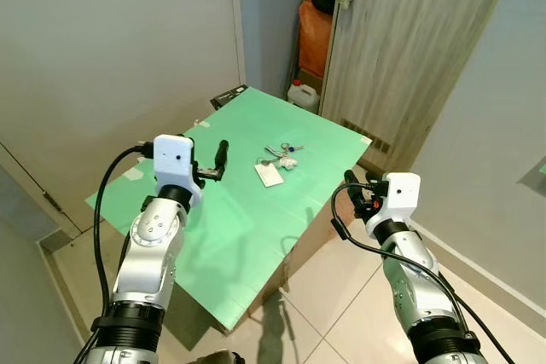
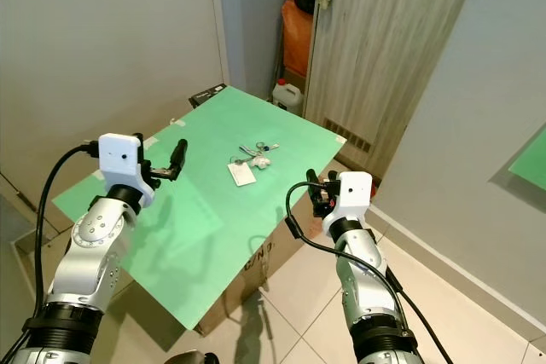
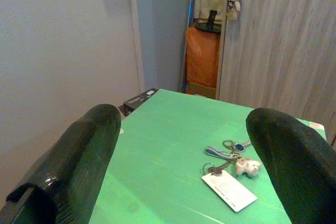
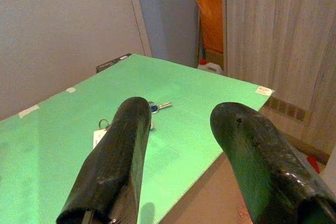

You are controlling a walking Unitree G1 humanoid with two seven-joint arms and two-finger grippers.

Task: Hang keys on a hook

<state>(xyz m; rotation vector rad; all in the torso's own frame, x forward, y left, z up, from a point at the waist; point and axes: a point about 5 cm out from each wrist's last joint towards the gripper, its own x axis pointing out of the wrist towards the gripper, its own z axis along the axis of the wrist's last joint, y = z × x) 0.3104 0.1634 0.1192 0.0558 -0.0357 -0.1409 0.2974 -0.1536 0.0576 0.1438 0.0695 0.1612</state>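
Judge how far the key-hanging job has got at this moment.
Nothing looks done: the keys lie on the green table beside a white tag. Left gripper hovers open over the table; right gripper is open, off its edge. Grasping and hanging remain.

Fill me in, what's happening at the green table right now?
Nothing is picked up yet. The keys, with a white tag and small charm, lie on the green table near its far side. The left gripper hovers over the table, jaws open, short of the keys. The right gripper is raised off the table's right edge, jaws open, facing the keys. Beyond the table stand a wooden cabinet and a white jug on the floor.
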